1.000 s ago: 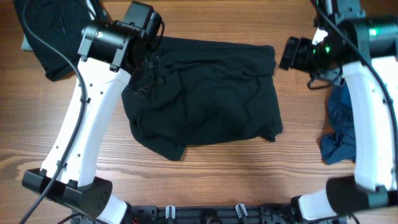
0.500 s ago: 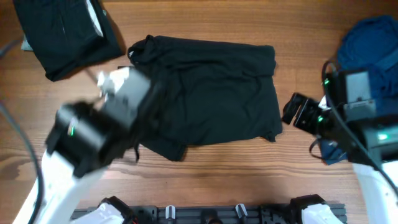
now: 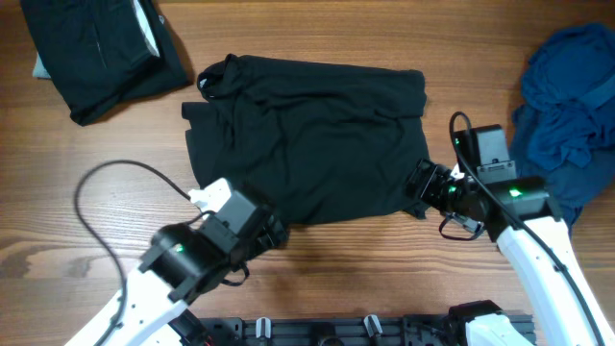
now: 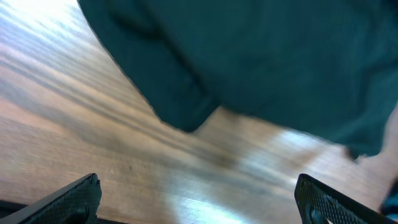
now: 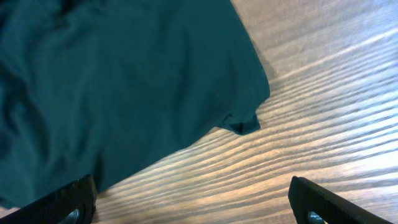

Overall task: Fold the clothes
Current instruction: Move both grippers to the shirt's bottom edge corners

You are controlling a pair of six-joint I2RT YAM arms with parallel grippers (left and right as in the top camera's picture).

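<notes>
A plain black shirt [image 3: 307,144] lies spread out in the middle of the wooden table, with its collar at the far left. My left gripper [image 3: 269,231] hovers at the shirt's near left corner, open and holding nothing. The left wrist view shows the shirt [image 4: 249,62] ahead of my left gripper [image 4: 199,205], with bare wood between the fingers. At the shirt's near right corner is my right gripper [image 3: 423,183], open and empty too. In the right wrist view the shirt's corner [image 5: 124,81] lies just ahead of my right gripper [image 5: 196,205].
A folded black garment [image 3: 96,53] lies at the far left corner. A crumpled dark blue garment [image 3: 567,106] is heaped at the right edge, beside my right arm. Bare wood runs along the near edge of the table.
Both arms have swung from the shirt's far corners to its near corners. The collar, which the left arm covered before, now shows. The shirt has not moved.
</notes>
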